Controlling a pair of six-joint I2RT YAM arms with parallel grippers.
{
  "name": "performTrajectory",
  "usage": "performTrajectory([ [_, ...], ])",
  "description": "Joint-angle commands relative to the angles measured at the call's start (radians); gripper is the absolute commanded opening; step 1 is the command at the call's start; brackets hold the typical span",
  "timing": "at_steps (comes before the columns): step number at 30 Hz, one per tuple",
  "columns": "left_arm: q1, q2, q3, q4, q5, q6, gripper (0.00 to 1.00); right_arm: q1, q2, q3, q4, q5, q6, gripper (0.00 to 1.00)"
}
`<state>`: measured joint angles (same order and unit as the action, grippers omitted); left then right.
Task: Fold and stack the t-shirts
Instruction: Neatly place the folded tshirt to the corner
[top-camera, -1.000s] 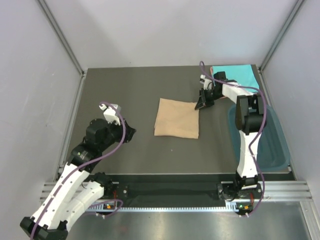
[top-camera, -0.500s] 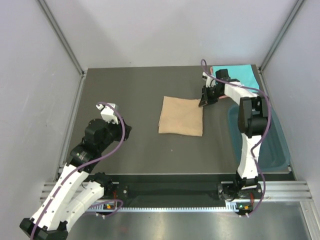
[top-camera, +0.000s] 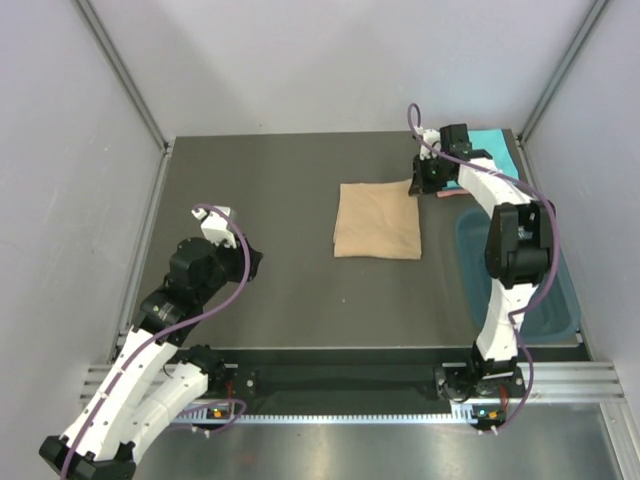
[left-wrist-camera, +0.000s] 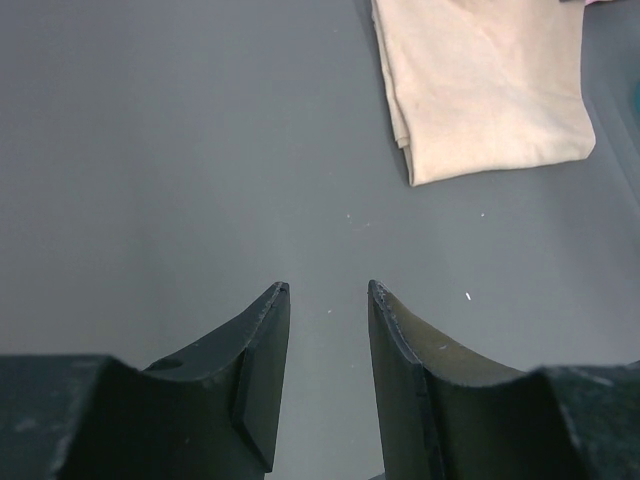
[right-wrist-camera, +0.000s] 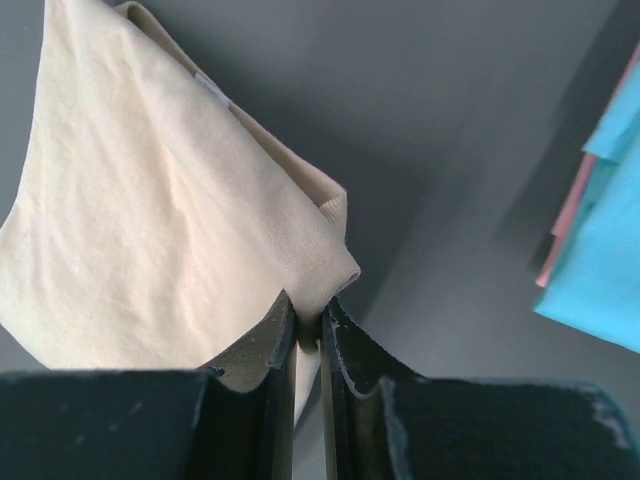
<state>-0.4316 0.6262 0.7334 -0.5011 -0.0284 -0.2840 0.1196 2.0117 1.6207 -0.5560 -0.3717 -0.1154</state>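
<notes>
A folded tan t-shirt (top-camera: 377, 220) lies as a rectangle on the dark table, right of centre. My right gripper (top-camera: 418, 184) is shut on its far right corner; the right wrist view shows the tan cloth (right-wrist-camera: 170, 230) pinched between the jaws of that gripper (right-wrist-camera: 309, 318) and lifted at that corner. A turquoise t-shirt (top-camera: 493, 150) lies folded at the far right corner, with a salmon-pink edge (right-wrist-camera: 566, 212) showing under it. My left gripper (top-camera: 250, 262) hovers open at the left, empty, and the left wrist view shows the tan shirt (left-wrist-camera: 485, 85) far ahead of those jaws (left-wrist-camera: 327, 292).
A dark teal plastic tub (top-camera: 548, 290) stands along the table's right edge, beside the right arm. Grey walls and metal rails (top-camera: 150, 230) bound the table on both sides and at the back.
My right gripper has dragged the tan shirt to the right and away, toward the turquoise shirt. The left arm has drawn back slightly and now stays put.
</notes>
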Motion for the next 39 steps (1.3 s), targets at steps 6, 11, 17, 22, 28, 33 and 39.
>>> performTrajectory([
  [6,0.001,0.009,0.032,0.018,-0.008,0.022,0.42,-0.003,-0.096,0.057,0.065,0.161,-0.072,0.0],
  [11,0.001,0.012,0.031,0.018,-0.007,0.02,0.42,-0.003,-0.145,0.059,0.085,0.256,-0.11,0.0],
  [17,0.001,0.023,0.031,0.021,0.004,0.022,0.42,-0.005,-0.183,0.091,0.094,0.332,-0.179,0.0],
  [22,0.001,0.026,0.029,0.022,0.002,0.023,0.42,-0.006,-0.218,0.108,0.093,0.396,-0.225,0.0],
  [28,-0.001,0.033,0.029,0.024,0.007,0.023,0.42,-0.017,-0.246,0.131,0.094,0.419,-0.259,0.0],
  [33,-0.002,0.032,0.029,0.024,0.007,0.022,0.42,-0.018,-0.287,0.143,0.094,0.432,-0.29,0.0],
  [39,-0.006,0.032,0.029,0.024,0.005,0.025,0.42,-0.032,-0.292,0.202,0.057,0.422,-0.311,0.0],
])
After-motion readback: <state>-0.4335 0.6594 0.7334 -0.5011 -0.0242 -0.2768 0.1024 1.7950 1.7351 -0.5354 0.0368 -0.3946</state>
